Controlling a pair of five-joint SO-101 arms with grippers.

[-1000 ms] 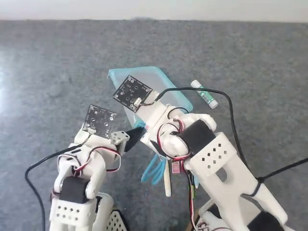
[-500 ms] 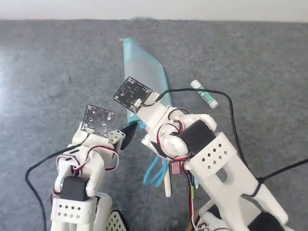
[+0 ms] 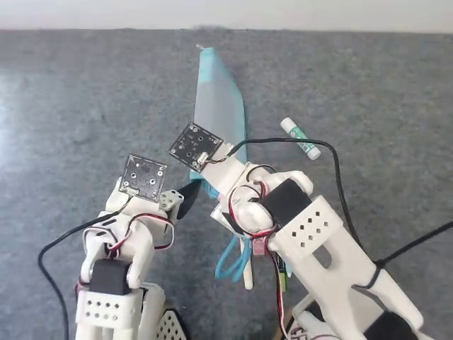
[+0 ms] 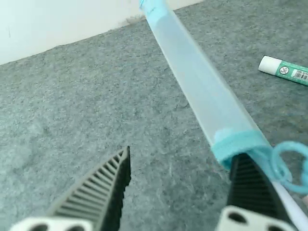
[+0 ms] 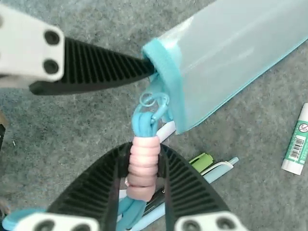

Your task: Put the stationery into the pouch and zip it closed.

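Right claw (image 5: 143,154): clenched on the pink zipper pull (image 5: 143,168) at the pouch's near end.
Left claw (image 4: 183,159): released, one finger touching that same end.
Pouch (image 3: 219,106): stretches away from both claws.
Glue stick (image 3: 300,138): on the desk (image 3: 85,106), beside the pouch, apart from it.
Pens (image 5: 211,166): under the right claw.

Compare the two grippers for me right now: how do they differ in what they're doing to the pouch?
The left gripper is open, while the right gripper is shut. The left gripper holds nothing and has one finger at the teal end of the pouch; the right gripper clamps the pink zip pull. Both sit at the same end of the pouch.
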